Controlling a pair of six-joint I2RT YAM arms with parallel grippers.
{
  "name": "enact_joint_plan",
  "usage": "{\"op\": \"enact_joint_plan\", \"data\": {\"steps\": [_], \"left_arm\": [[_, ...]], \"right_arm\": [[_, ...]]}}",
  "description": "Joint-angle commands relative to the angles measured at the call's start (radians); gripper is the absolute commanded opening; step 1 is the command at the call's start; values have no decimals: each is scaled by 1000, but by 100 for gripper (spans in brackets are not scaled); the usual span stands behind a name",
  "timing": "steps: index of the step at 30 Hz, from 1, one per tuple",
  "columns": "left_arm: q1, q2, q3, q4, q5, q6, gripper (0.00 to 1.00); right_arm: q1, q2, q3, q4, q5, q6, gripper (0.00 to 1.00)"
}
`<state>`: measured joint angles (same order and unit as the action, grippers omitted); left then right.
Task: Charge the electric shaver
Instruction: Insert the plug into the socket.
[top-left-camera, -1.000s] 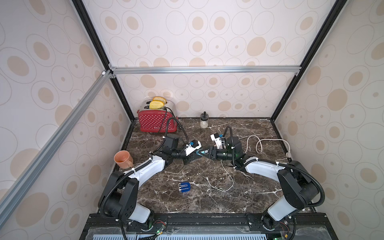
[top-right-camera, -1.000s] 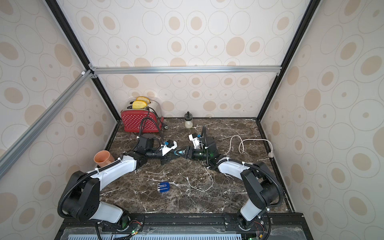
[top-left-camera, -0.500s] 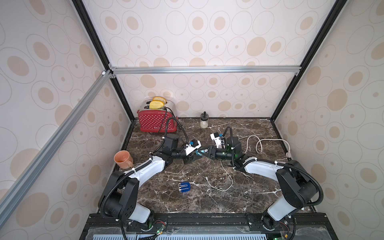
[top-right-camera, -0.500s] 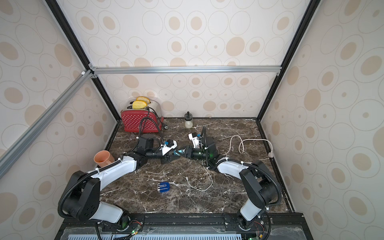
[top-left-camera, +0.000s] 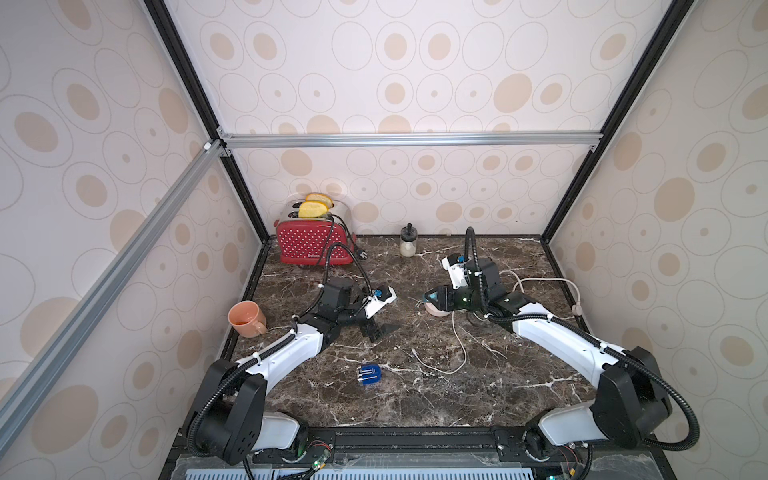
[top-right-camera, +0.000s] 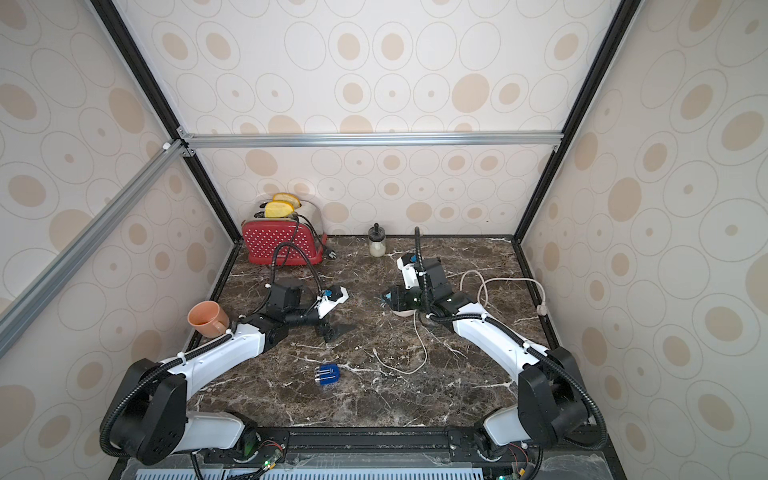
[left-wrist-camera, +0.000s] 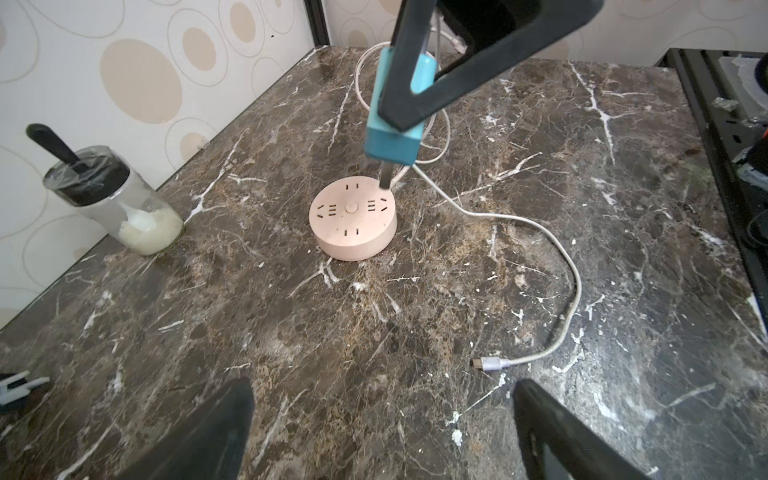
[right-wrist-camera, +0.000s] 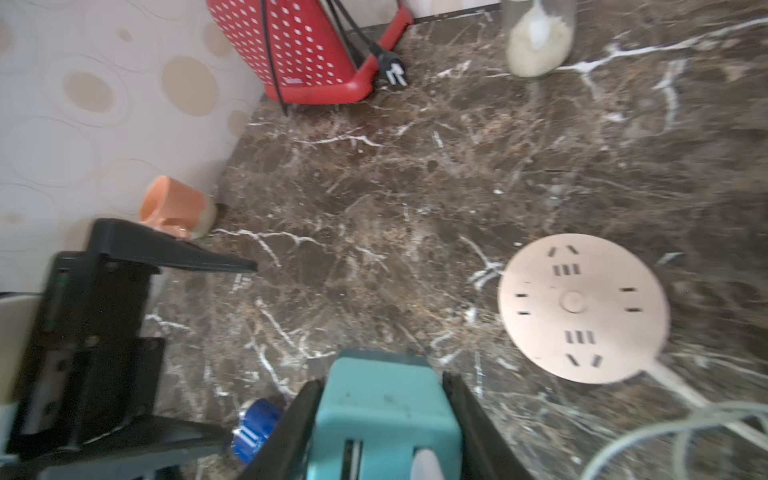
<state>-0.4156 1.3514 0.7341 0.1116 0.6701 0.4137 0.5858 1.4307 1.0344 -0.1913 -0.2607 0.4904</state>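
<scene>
The electric shaver (top-left-camera: 369, 375) (top-right-camera: 328, 374), dark blue with pale stripes, lies on the marble toward the front, apart from both arms; it also shows by the left finger in the right wrist view (right-wrist-camera: 253, 432). My right gripper (top-left-camera: 430, 297) (right-wrist-camera: 382, 380) is shut on a teal adapter (left-wrist-camera: 395, 120) (right-wrist-camera: 386, 415), held over the round pink power strip (top-left-camera: 436, 311) (left-wrist-camera: 353, 218); a prong points at the strip's rim. My left gripper (top-left-camera: 380, 330) (left-wrist-camera: 382, 386) stands open and empty above bare marble, left of the strip. The adapter's white cable ends in a loose plug (left-wrist-camera: 490, 364).
A red toaster (top-left-camera: 311, 245) with toast stands at the back left, a lidded jar (top-left-camera: 408, 245) at the back middle, an orange mug (top-left-camera: 245, 318) by the left wall. The strip's own cord (top-left-camera: 540, 282) loops toward the right wall.
My left gripper has opened and let go of the adapter. My right gripper has kept the adapter and carried it over the power strip.
</scene>
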Motion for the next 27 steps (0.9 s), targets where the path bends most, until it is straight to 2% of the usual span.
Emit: {"op": "enact_joint_plan", "data": {"steps": [1, 7, 17, 27], "left_arm": [[3, -27, -13, 25, -64, -50, 99], [4, -47, -40, 45, -130, -88, 99], [4, -59, -70, 42, -145, -87, 99], [5, -54, -72, 38, -152, -79, 99]], "right_arm": [[-21, 36, 31, -171, 159, -189, 0], [-44, 153, 99, -193, 261, -296, 0], [-66, 296, 179, -133, 258, -361, 0], [-70, 332, 172, -89, 189, -383, 0]]}}
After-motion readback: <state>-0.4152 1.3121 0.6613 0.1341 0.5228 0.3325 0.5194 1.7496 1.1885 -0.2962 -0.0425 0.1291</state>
